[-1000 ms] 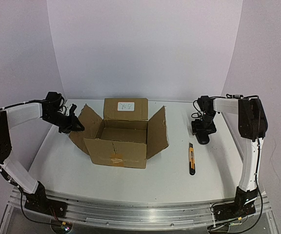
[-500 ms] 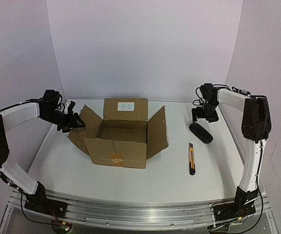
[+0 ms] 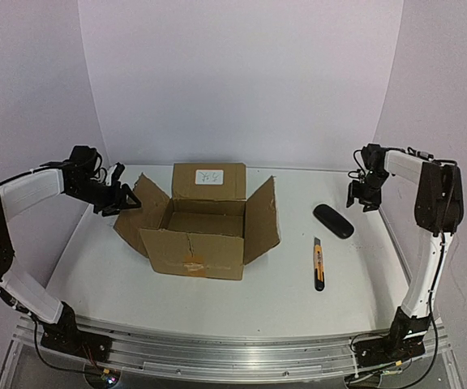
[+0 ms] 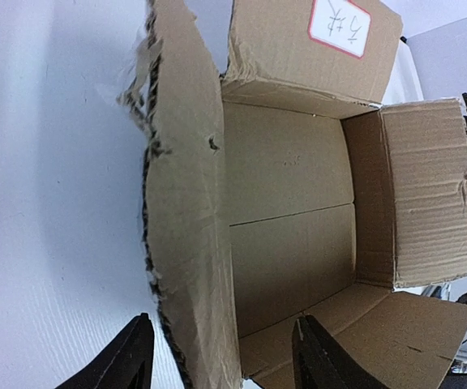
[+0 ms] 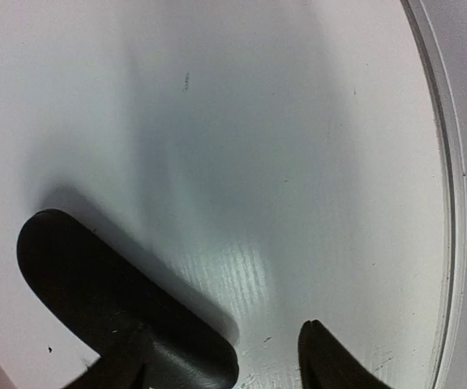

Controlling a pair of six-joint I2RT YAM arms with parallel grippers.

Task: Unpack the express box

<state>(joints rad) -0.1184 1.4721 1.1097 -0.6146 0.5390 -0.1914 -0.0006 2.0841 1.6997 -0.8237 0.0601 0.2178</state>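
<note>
right claw point(image 3: 362, 197) off the case point(image 3: 332, 220), box point(image 3: 205, 225) open mid-table

since a second ago the right claw has lifted away from the black case and swung out to the table's point(image 3: 217, 296) right edge. the case now lies alone, well apart from the box. the left claw point(image 3: 124, 198) has stayed close to the box's left flap. the box itself has not shifted.

we see the box in the middle of the table, its mouth pointing straight up and all four flaps folded out. the far flap stands up and carries a white label point(image 3: 209, 175). the near wall faces the arm bases, turned slightly. the body looks about square, so we cannot name a long axis. with the side flaps out, its widest span runs left to right. in the left wrist view the inside shows only bare cardboard.

the left claw point(image 4: 221, 322) is spread, just beside the torn left flap. we cannot tell whether it touches. the right claw point(image 5: 217, 361) is spread too, gripping nothing, and the case point(image 5: 96, 284) lies under one finger in its own view.

an orange and black knife point(image 3: 319, 265) lies right of the box, nearer us than the case, its length running near to far.
</note>
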